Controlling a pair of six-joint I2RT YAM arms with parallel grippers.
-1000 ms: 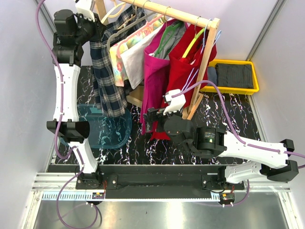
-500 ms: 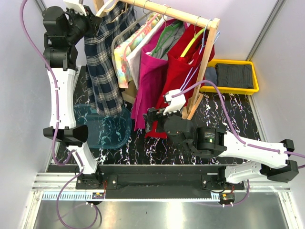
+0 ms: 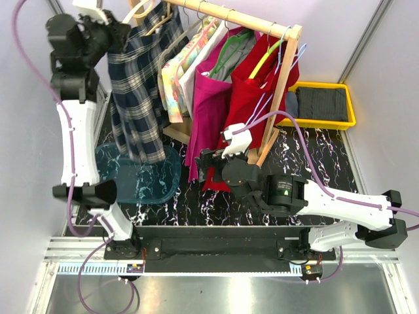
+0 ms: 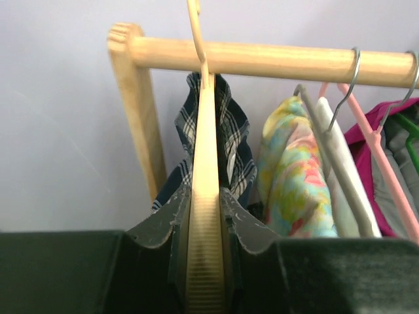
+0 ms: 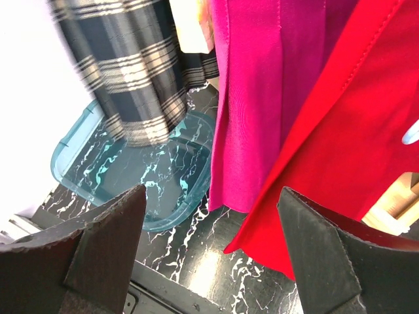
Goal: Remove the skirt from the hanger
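The skirt (image 3: 134, 91) is dark plaid and hangs from a pale wooden hanger (image 3: 149, 12) at the left end of the wooden rail (image 3: 229, 14). My left gripper (image 3: 112, 31) is raised high and shut on the hanger (image 4: 205, 190). The plaid skirt (image 4: 234, 134) drapes on both sides of the bar just past my left gripper (image 4: 205, 219). The hook crosses the rail (image 4: 275, 60); I cannot tell if it still rests on it. My right gripper (image 3: 204, 167) stands open, low by the hems, with nothing between its fingers (image 5: 213, 242). The skirt's hem (image 5: 127, 78) hangs to its left.
More hangers on the rail carry a floral garment (image 3: 171, 75), a magenta one (image 3: 211, 98) and a red one (image 3: 252, 85). A teal see-through tray (image 3: 141, 176) lies under the skirt. A yellow bin (image 3: 321, 121) with dark cloth sits at the back right.
My left arm has swung left and upward with the hanger, carrying the plaid skirt away from the other garments. The right arm has barely moved.
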